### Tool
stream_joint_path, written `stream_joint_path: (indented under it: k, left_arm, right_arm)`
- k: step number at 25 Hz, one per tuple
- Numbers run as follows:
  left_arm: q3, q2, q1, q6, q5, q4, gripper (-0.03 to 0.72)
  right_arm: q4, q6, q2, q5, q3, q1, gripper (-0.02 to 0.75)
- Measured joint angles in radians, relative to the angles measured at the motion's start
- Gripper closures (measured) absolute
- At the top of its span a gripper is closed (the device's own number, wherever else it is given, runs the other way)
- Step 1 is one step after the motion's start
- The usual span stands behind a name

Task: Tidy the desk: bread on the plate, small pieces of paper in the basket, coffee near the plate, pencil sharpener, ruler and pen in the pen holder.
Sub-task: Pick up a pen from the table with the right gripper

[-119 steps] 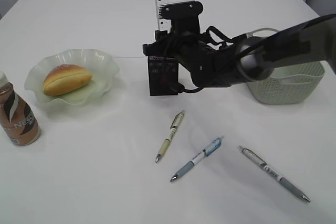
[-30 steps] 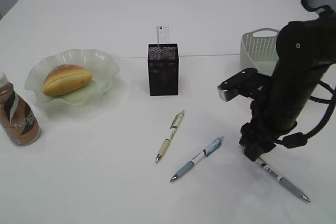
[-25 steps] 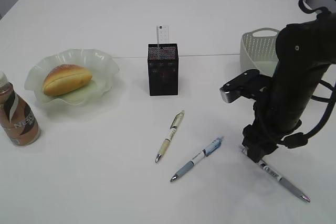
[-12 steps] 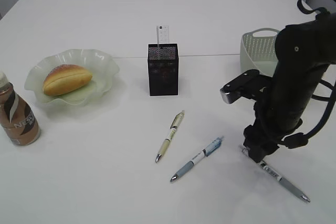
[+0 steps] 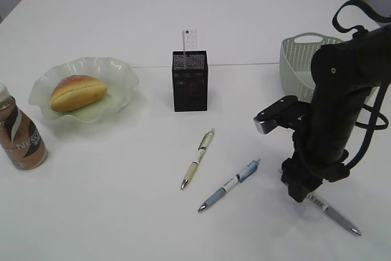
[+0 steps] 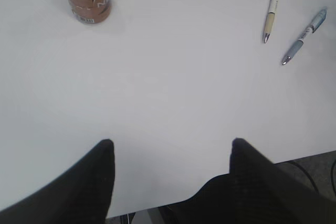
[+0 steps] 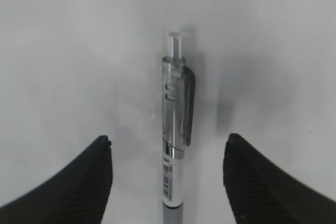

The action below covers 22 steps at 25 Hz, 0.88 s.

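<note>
My right arm stands bent over the near right part of the large white smooth desk [image 5: 244,22], its black gripper [image 5: 299,189] pointing down over the clip end of a grey-and-silver pen with a clear top [image 7: 174,145]; in the right wrist view its two ribbed black fingers [image 7: 92,177] stand wide apart on either side of the pen's barrel, touching nothing that I can see, and the pen lies flat between them. From the exterior view the rest of that pen runs out from under the gripper toward the near right. My left gripper [image 6: 170,153] hovers with its jaws equally wide and empty above bare desk near the front edge. To the left of the right arm lie a blue-and-grey pen [image 5: 229,185] and, farther left, a cream-coloured pen with a dark clip [image 5: 198,158], well apart from each other. Behind them the black square metal-mesh pen holder [image 5: 190,81] stands upright with the short clear-white ruler [image 5: 190,39] sticking up out of it. The grey-green perforated plastic basket [image 5: 299,59] sits behind the right arm, partly hidden by it. At the far left, the golden-brown oblong bread [image 5: 77,91] rests in the pale green translucent plate with a wavy rim [image 5: 116,68], and the small brown coffee bottle with a swirled label [image 5: 18,131] stands upright just beside it, toward the near left.
</note>
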Motion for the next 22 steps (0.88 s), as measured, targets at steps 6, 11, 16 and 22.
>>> stream_joint_path:
  k: [6, 11, 16, 22]
  left_arm:
    - [0.000, 0.000, 0.000, 0.000, 0.000, 0.000, 0.191]
    - [0.000, 0.000, 0.000, 0.000, 0.000, 0.000, 0.191]
    - [0.000, 0.000, 0.000, 0.000, 0.000, 0.001, 0.191]
    - [0.000, 0.000, 0.000, 0.000, 0.000, 0.004, 0.191]
  right_arm:
    - [0.000, 0.000, 0.017, 0.000, -0.001, 0.000, 0.220]
    - [0.000, 0.000, 0.032, 0.000, -0.004, 0.000, 0.219]
    - [0.007, 0.002, 0.061, 0.000, -0.004, 0.000, 0.220]
    - [0.012, 0.003, 0.061, 0.000, -0.006, 0.000, 0.220]
